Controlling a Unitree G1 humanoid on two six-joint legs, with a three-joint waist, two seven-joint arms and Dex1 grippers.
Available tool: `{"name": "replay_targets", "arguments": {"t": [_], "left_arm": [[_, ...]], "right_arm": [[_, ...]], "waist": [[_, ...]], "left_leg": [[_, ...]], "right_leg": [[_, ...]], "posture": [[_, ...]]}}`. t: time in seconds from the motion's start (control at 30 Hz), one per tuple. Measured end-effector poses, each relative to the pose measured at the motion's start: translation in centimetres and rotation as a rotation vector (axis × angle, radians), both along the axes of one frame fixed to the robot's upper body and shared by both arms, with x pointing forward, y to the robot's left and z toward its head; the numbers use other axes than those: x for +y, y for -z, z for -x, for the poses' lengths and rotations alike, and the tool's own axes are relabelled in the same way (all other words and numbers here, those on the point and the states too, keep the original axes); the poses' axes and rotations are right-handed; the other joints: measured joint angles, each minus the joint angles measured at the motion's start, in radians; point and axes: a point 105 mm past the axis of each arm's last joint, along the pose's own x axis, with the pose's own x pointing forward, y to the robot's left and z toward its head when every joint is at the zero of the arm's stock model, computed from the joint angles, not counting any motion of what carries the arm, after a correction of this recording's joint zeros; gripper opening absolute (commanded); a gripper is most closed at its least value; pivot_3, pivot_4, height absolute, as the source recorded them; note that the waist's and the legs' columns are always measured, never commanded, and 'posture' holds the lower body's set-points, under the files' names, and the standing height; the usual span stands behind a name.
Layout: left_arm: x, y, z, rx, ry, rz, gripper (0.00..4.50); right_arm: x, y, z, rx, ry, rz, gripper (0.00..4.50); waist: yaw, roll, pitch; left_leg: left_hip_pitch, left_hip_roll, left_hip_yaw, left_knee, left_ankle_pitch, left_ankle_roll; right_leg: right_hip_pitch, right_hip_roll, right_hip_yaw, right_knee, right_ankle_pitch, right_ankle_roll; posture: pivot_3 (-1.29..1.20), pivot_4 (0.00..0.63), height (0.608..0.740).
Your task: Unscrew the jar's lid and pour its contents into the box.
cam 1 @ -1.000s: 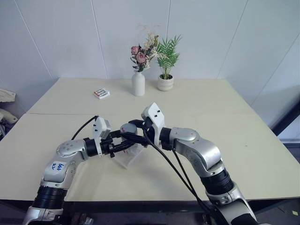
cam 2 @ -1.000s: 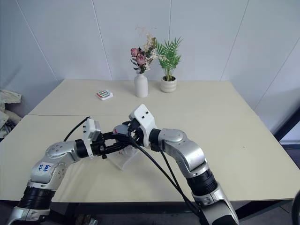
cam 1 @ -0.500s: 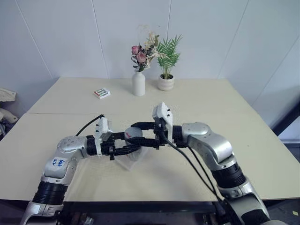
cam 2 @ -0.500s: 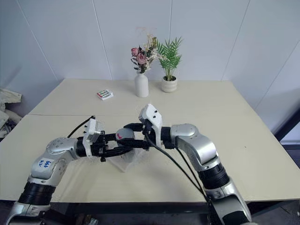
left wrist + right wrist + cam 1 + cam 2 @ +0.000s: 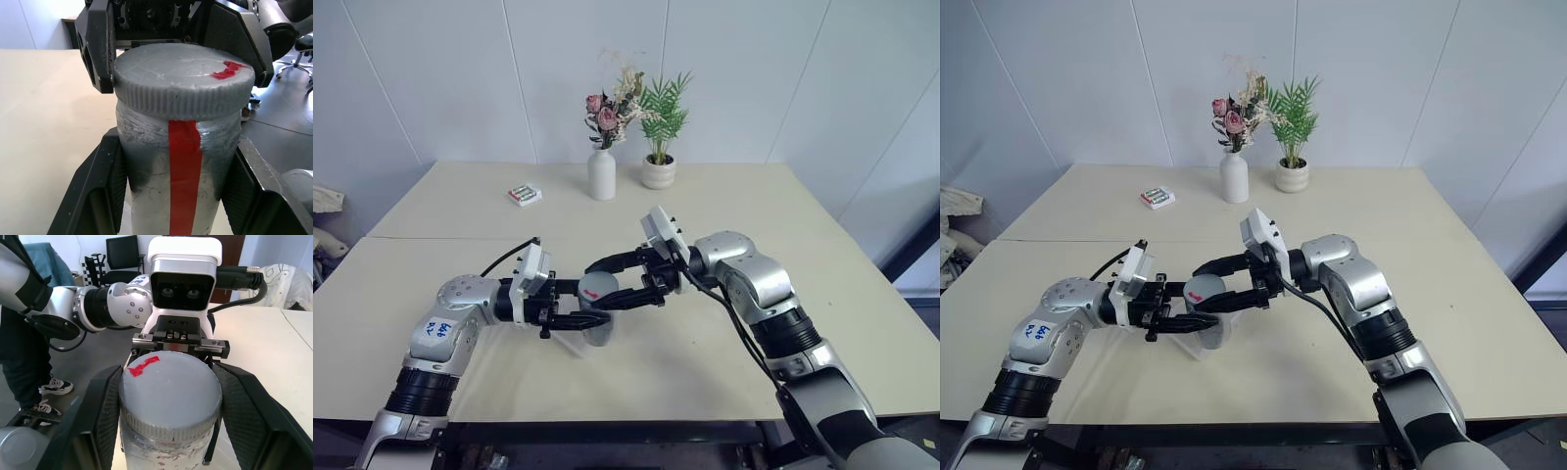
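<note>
Jar (image 5: 181, 191) held up over tabletop (image 5: 724, 211), above box (image 5: 570, 343). Left pincer (image 5: 589, 321) squeezes jar body. Right pincer (image 5: 607, 284) squeezes lid (image 5: 168, 391), still on. Tip: hold jar tight, twist lid only, keep jar upright so bits stay inside.

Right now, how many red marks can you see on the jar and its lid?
2. One red strip runs down the side of the jar, between the left gripper's fingers. One small red mark sits on top of the lid. The jar's far side is hidden.
</note>
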Motion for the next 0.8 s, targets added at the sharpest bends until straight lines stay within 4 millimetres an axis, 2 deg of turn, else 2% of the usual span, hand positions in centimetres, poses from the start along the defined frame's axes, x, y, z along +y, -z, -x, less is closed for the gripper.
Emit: {"name": "replay_targets", "arguments": {"t": [0.13,0.2,0.23,0.33,0.8], "left_arm": [[0.0,0.1,0.3,0.004,-0.007,0.007,2.2],[0.0,0.2,0.3,0.012,-0.008,0.01,2.2],[0.0,0.2,0.2,0.016,-0.014,0.016,2.2],[0.2,0.0,0.0,0.017,-0.038,0.027,2.2],[0.2,-0.1,0.0,0.027,-0.039,0.037,2.2]], "right_arm": [[0.0,0.1,0.1,0.005,-0.006,-0.006,2.55],[0.0,0.2,0.1,0.012,-0.005,-0.006,3.3],[0.0,0.2,0.1,0.012,-0.005,-0.007,3.51],[0.1,0.1,0.2,0.019,-0.013,-0.012,4.49],[1.0,-0.9,-0.1,-0.011,0.026,-0.12,4.49]], "waist": [[0.0,0.0,0.0],[0.001,0.0,0.0],[0.001,0.0,0.0],[0.0,0.0,0.0],[0.001,0.0,0.0]], "left_leg": [[0.0,0.0,0.0,0.0,0.0,0.0],[0.0,0.0,0.0,0.0,0.0,0.0],[0.0,0.0,0.0,0.0,0.0,0.0],[0.0,0.0,0.0,0.0,0.0,0.0],[0.0,0.0,0.0,0.0,0.0,0.0]], "right_leg": [[0.0,0.0,0.0,0.0,0.0,0.0],[0.0,0.0,0.0,0.0,0.0,0.0],[0.0,0.0,0.0,0.0,0.0,0.0],[0.0,0.0,0.0,0.0,0.0,0.0],[0.0,0.0,0.0,0.001,0.0,0.0]], "posture": [[0.0,0.15,0.74],[0.0,0.15,0.74],[0.0,0.15,0.74],[0.0,0.15,0.74],[0.0,0.15,0.74]]}}
